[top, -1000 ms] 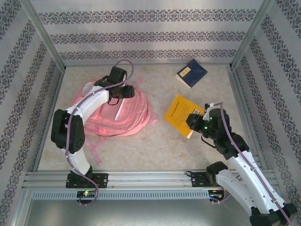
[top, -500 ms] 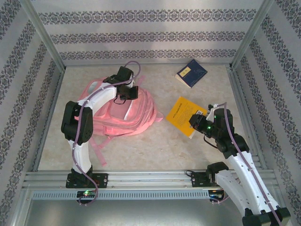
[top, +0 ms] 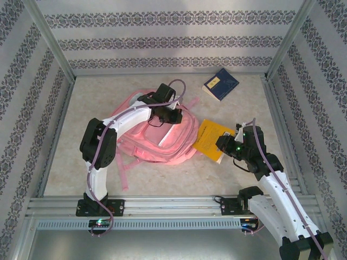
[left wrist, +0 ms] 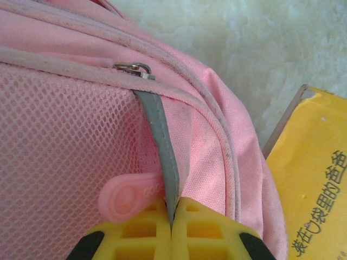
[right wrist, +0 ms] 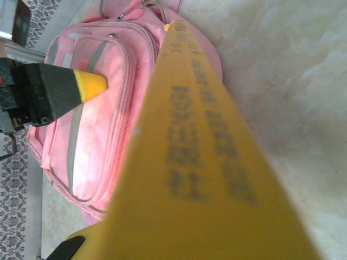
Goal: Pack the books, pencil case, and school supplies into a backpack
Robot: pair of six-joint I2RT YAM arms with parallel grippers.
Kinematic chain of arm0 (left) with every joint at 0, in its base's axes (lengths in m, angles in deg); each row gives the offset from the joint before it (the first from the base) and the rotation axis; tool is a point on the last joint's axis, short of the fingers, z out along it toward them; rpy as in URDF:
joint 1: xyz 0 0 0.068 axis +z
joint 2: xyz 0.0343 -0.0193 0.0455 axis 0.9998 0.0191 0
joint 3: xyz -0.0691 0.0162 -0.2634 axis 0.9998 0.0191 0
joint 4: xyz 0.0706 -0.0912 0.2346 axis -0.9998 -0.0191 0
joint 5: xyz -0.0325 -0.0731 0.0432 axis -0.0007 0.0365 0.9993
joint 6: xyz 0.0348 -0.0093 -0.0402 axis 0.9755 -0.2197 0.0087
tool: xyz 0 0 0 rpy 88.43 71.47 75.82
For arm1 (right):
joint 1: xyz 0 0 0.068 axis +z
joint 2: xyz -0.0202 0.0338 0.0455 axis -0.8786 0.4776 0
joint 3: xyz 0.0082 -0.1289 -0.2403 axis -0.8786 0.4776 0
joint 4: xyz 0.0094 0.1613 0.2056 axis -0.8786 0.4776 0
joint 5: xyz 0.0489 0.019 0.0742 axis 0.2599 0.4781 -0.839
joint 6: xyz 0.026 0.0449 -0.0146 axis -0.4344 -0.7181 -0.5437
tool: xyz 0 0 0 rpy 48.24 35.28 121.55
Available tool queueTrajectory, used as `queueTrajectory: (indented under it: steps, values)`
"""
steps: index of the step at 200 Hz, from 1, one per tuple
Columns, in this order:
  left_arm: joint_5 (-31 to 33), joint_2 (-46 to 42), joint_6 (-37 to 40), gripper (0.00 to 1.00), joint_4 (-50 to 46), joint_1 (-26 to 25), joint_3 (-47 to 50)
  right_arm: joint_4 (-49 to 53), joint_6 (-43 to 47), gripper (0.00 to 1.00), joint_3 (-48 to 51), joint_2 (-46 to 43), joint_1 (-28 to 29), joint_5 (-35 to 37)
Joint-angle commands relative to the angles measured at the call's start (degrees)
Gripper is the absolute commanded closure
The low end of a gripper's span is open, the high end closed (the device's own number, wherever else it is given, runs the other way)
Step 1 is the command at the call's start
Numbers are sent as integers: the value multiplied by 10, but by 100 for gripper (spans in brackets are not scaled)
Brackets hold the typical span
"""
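Note:
The pink backpack (top: 146, 142) lies left of centre on the table. My left gripper (top: 171, 116) is shut on a grey trim strip (left wrist: 158, 130) of the backpack (left wrist: 70, 135), with a pink zip pull (left wrist: 126, 196) beside the jaws (left wrist: 172, 208). My right gripper (top: 224, 145) is shut on the near edge of a yellow-orange book (top: 210, 136), which runs out from the jaws toward the backpack (right wrist: 97, 124) as a blurred yellow slab (right wrist: 200, 162). A navy book (top: 220, 84) lies at the back right. The pencil case and school supplies are out of view.
Metal frame rails (top: 162, 206) run along the near edge, and patterned walls (top: 162, 40) close the other sides. Pale tabletop (top: 179, 179) lies open in front of the backpack. The left gripper's yellow-tipped finger (right wrist: 81, 86) shows over the backpack in the right wrist view.
My left gripper closed on the backpack's trim and dragged the backpack to the right, up against the yellow-orange book. My right gripper kept its hold on the book and barely shifted.

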Motion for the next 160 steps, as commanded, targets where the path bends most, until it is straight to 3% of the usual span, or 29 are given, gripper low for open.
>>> queueTrajectory:
  steps: [1,58,90,124,160]
  values:
    - [-31,-56,-25,100,0,14,-48,13,37,100,-43,-3,2,8]
    - [-36,-104,-35,100,-42,42,-94,107,70,100,-140,-7,-1,53]
    - [-67,-135,-56,100,-11,68,-64,84,79,100,-167,-5,-4,49]
    - [-97,-147,-77,100,17,84,-46,-43,-53,100,-141,63,-13,-86]
    - [-117,-140,-120,100,50,80,-30,-303,-258,100,-77,146,-3,-177]
